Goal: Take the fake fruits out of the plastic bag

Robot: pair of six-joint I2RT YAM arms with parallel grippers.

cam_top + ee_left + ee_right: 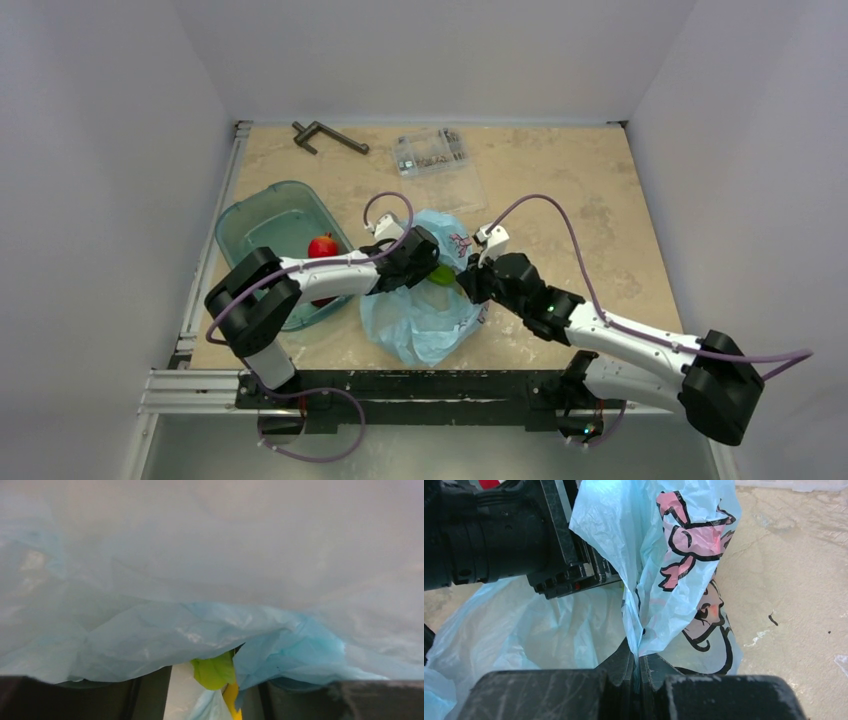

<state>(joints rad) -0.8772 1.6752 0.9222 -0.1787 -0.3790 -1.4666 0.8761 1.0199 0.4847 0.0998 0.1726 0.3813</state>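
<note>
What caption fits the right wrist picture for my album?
Right pincer pinches the light-blue plastic bag below its pink bow print.

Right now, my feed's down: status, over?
Right hand shut on plastic bag rim. Left hand open inside, green fruit, banana ahead. Apple already in tub.

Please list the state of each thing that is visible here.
plastic bag: crumpled, one edge pinched.
right gripper: jaws shut on the plastic bag.
left gripper: jaws apart, around the green fruit.
green fruit: at the bag's mouth, not gripped.
red apple: out, lying in the teal tub.
</note>
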